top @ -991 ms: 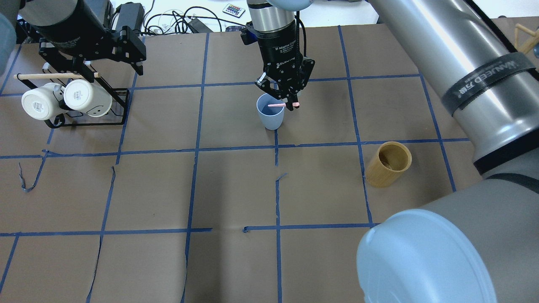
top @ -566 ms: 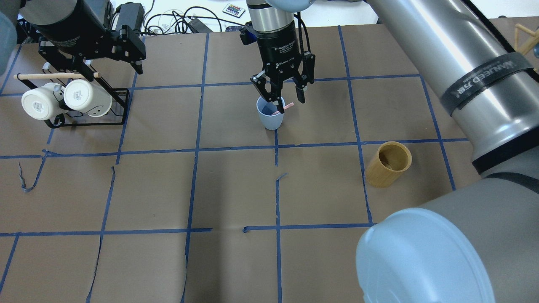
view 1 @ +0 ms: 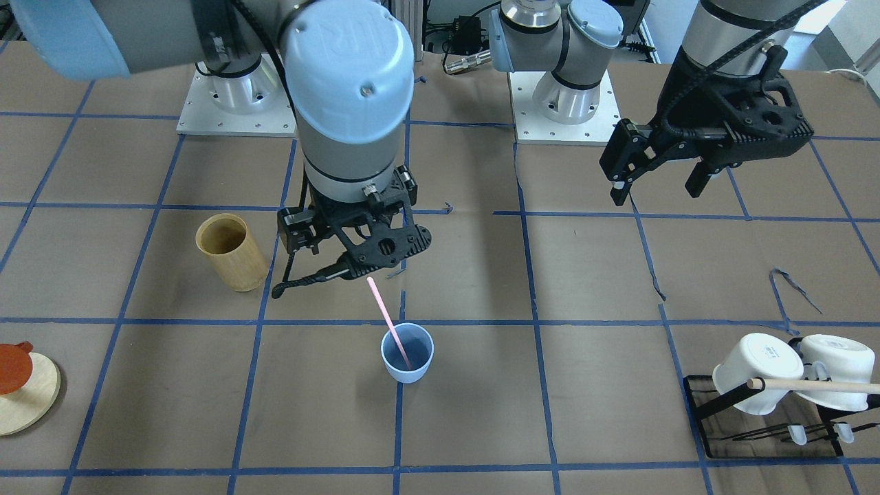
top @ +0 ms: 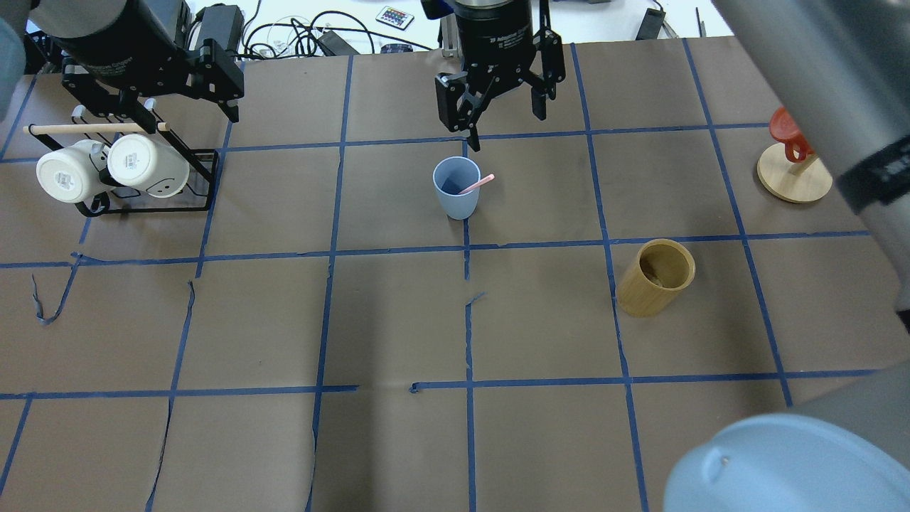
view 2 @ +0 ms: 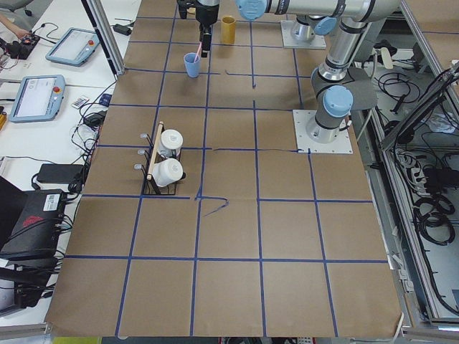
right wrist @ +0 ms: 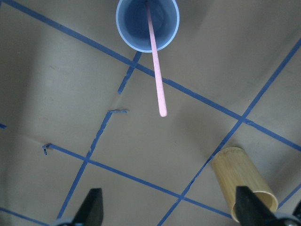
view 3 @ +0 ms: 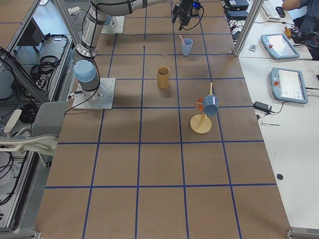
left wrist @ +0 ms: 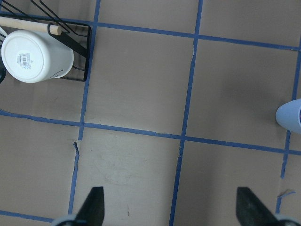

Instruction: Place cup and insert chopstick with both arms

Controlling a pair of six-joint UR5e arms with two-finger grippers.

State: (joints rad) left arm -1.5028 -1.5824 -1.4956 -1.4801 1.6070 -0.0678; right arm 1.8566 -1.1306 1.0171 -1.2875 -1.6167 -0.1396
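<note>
Looks done: pink chopstick (top: 478, 185) leans in the blue cup (top: 456, 198), right gripper (top: 506, 129) open above it, left gripper (view 1: 656, 194) open, idle

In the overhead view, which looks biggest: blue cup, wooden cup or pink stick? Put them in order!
1. wooden cup, nearer the camera though
2. blue cup
3. pink stick, partly inside the cup

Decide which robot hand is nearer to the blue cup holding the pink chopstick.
Right. The right hand hovers open close above the blue cup, which holds the pink chopstick. The left hand is open far off to the side, nearer the mug rack.
</note>
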